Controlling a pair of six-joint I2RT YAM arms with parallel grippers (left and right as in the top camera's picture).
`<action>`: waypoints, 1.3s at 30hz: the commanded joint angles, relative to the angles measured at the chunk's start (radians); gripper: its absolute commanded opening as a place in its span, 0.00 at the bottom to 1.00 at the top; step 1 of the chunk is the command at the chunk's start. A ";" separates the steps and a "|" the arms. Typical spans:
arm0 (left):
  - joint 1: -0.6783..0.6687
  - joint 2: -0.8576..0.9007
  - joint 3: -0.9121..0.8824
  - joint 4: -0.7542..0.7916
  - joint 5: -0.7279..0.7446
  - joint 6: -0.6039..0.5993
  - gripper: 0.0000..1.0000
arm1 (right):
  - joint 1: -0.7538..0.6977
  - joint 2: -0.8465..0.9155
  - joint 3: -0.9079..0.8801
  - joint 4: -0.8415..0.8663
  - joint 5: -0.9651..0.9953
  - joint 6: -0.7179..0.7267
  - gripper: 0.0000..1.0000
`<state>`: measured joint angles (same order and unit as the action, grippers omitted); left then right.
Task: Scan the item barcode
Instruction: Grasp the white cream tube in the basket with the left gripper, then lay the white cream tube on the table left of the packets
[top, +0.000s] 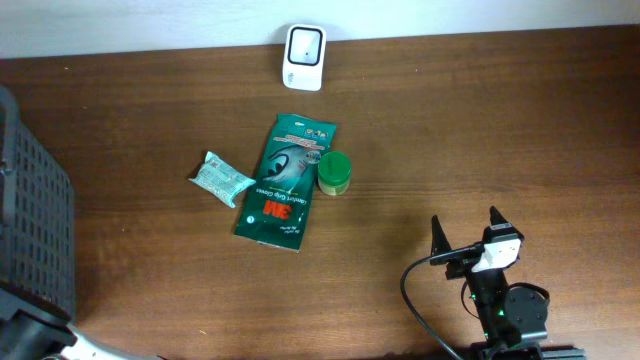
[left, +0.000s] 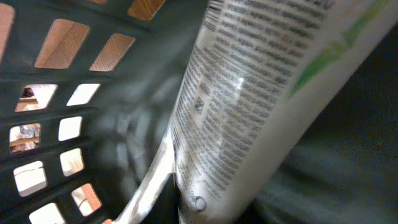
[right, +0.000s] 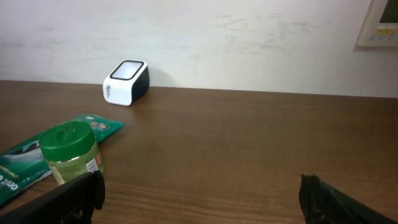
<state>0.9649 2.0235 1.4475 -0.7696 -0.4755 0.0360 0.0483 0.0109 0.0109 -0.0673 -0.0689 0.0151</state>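
Pinching tube (left: 249, 106), left fingers, right fingers (right: 65, 199) wide

The bench (top: 480, 120) carries four loose things: one white scanner (top: 304, 57), one flat green 3M packet (top: 285, 180), one jar with a green lid (top: 334, 172) and one small teal packet (top: 221, 179). There is one dark slotted basket (top: 35, 220) at the bench's left edge, and the left wrist view shows one white printed tube (left: 249, 106) against its slotted wall. From overhead, only one end effector is visible, the right end effector (top: 466, 217), with its two fingers.
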 joint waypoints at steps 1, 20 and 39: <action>0.000 0.016 -0.002 -0.025 0.114 -0.021 0.00 | -0.005 -0.007 -0.005 -0.006 0.002 0.000 0.98; -0.571 -0.796 0.181 0.055 0.162 -0.024 0.00 | -0.005 -0.007 -0.005 -0.006 0.002 0.000 0.98; -1.066 0.008 0.171 -0.375 -0.322 -0.321 0.00 | -0.004 -0.007 -0.005 -0.006 0.002 0.000 0.98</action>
<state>-0.0883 1.9972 1.6047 -1.1400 -0.7227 -0.1722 0.0483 0.0109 0.0109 -0.0673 -0.0685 0.0154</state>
